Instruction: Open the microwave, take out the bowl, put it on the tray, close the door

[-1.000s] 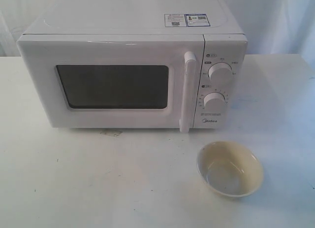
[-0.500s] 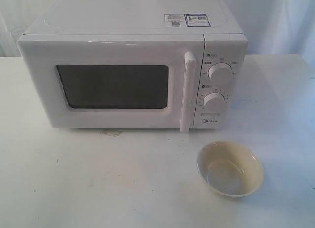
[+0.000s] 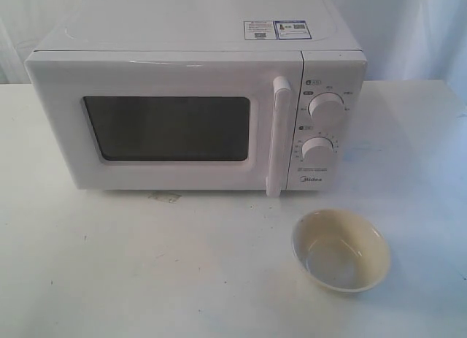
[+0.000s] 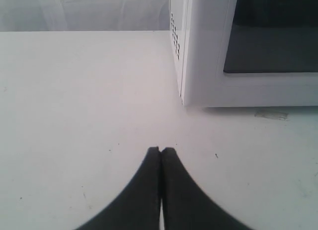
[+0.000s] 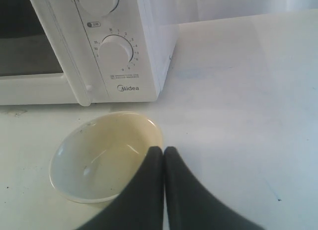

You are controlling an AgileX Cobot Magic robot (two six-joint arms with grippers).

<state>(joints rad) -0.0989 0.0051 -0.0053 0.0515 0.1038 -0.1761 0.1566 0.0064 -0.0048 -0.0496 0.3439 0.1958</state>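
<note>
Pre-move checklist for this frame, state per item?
1. White door with dark window and bar handle closed flush: ok.
2. Small round cream-yellow bowl outside the white boxy microwave, upright: ok.
3. Bowl on a tray: not ok. It sits on the bare white table, and no tray is in view.
4. Left gripper free: ok, shut on nothing.
5. Right gripper free: ok, shut on nothing.
6. Bowl empty: ok.

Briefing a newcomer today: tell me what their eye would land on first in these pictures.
The big white microwave dominates the back of the white table, its door shut. The cream bowl sits empty on the table in front of the knob panel, not on any tray. Both the left gripper and right gripper are closed, holding nothing.
</note>
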